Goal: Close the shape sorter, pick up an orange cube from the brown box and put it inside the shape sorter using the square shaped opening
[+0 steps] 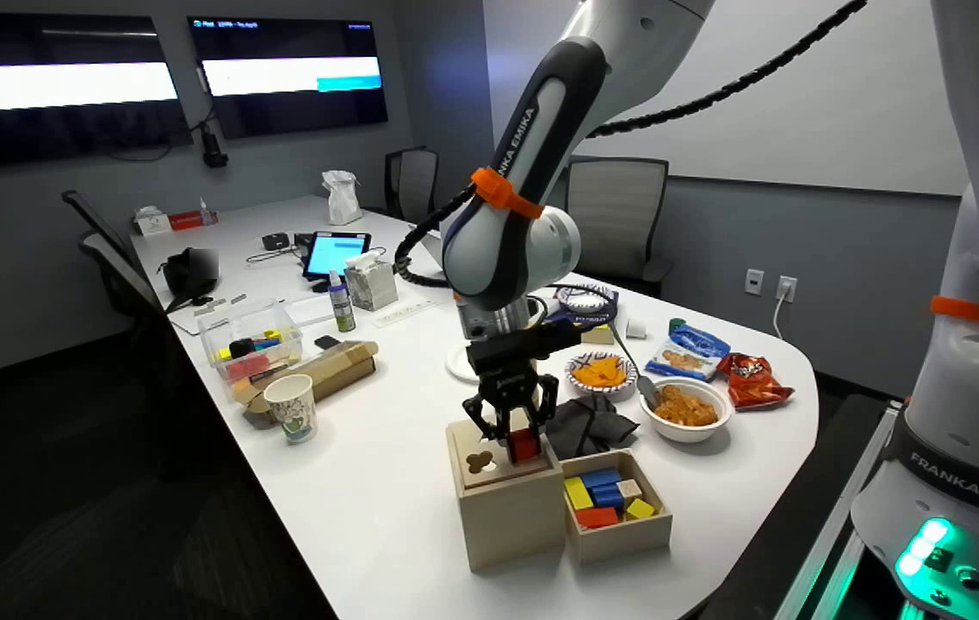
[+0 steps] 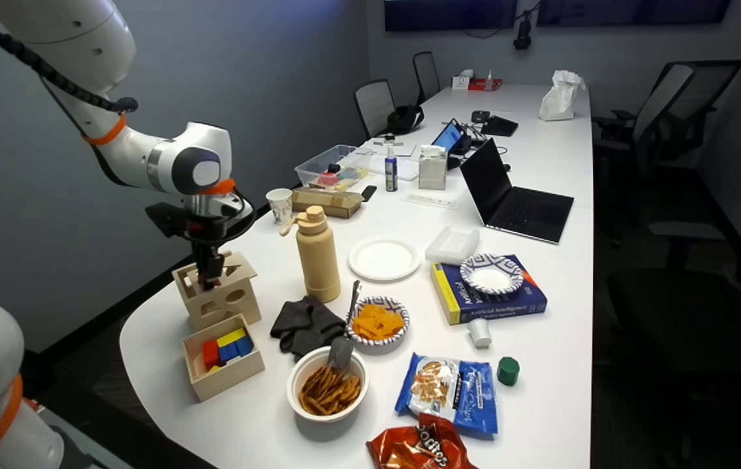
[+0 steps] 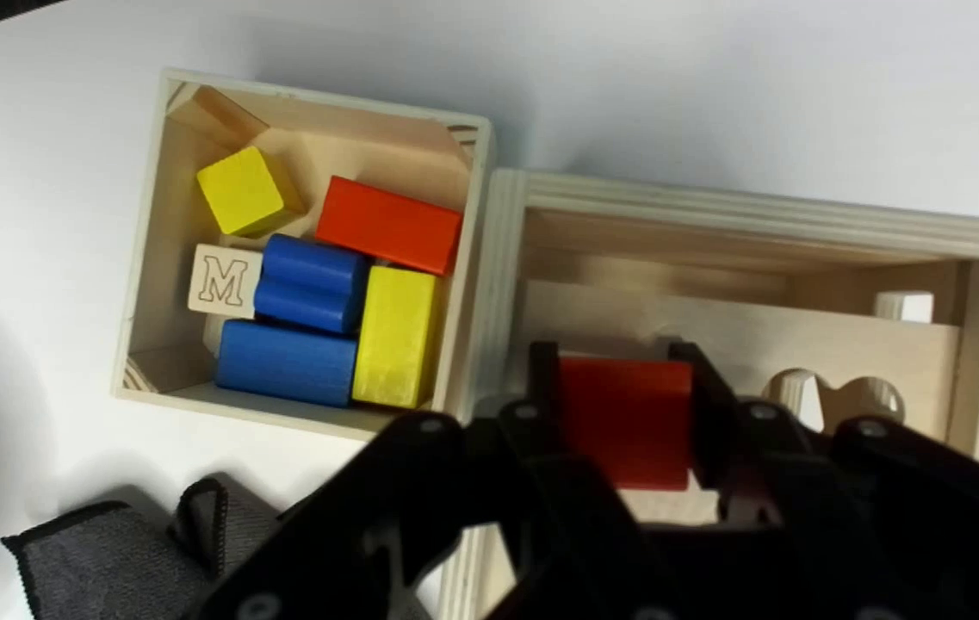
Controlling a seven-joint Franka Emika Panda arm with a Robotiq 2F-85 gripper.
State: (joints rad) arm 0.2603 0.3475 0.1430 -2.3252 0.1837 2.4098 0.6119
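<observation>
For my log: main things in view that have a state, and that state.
Red block: held, insertion unclear
Pincer: closed on that block
Shape sorter lid: apparently partly open, gap along one edge
Wooden box: upright, open on top
Tablet: screen lit
Laptop: open
Beige bottle: upright, capped
Paper cup: upright
Textbook: closed
Gray cloth: crumpled
Wall screens: lit
</observation>
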